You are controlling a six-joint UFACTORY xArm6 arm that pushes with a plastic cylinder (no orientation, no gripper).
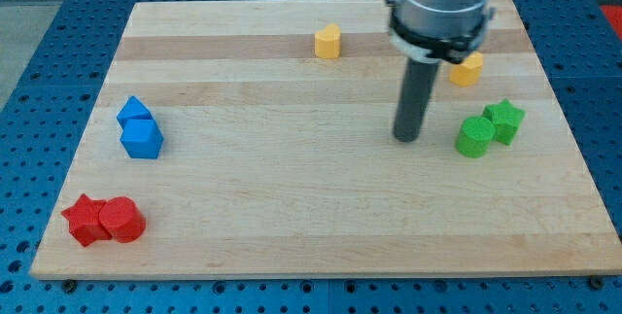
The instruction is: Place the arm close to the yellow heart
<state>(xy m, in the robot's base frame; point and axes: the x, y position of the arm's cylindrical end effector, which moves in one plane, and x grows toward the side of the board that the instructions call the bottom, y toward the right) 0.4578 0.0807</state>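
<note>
My tip rests on the wooden board, right of centre. A yellow block lies up and to the right of the tip, a short way off and partly behind the arm's body. A second yellow block lies near the view's top, up and to the left of the tip and farther away. I cannot tell which of the two is the heart. The tip touches no block.
A green cylinder and a green star sit just right of the tip. Two blue blocks sit at the left edge. A red star and a red cylinder sit at the bottom left.
</note>
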